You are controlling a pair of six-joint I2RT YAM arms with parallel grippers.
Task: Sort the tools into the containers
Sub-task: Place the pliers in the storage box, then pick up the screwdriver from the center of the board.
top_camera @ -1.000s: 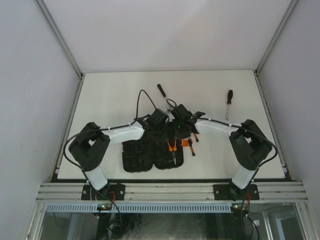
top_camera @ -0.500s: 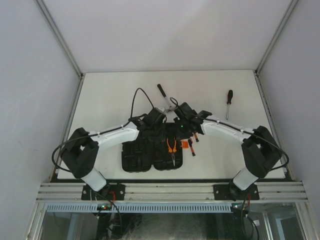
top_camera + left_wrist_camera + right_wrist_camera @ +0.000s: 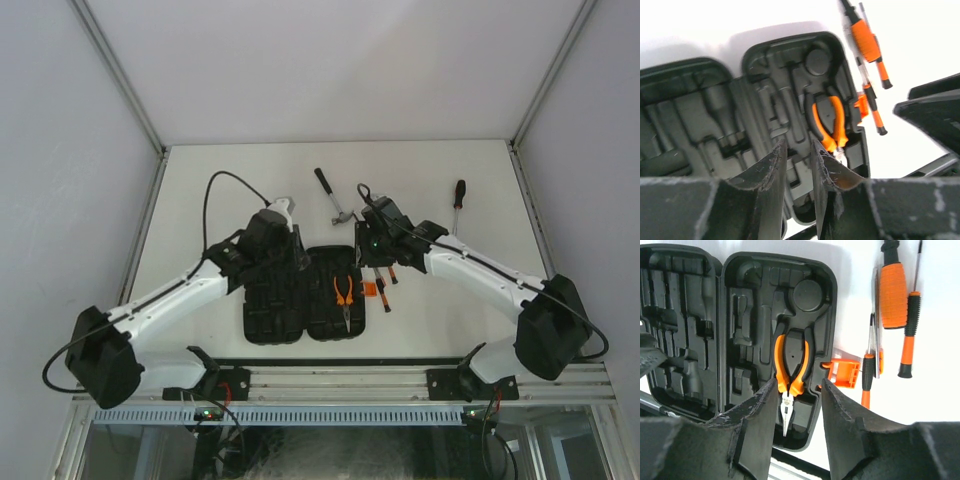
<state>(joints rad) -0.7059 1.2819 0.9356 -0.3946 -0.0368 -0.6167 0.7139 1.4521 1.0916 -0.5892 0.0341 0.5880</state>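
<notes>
Your top camera looks down from behind over the whole worktop (image 3: 220, 180); both wrist cameras hang close above, sharing the open tool case (image 3: 755, 315) and pliers (image 3: 788, 388)

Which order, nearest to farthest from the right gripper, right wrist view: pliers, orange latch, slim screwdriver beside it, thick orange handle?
1. Pliers, in the case's right half, straight ahead of the right gripper.
2. Orange latch, just right of the case; slim screwdriver beside it too close to call.
3. Thick orange handle, upper right on the table.

left arm (image 3: 175, 298): white link, black joints | right arm (image 3: 480, 272): same | cables (image 3: 206, 205): black loops | jaws: scuffed black
</notes>
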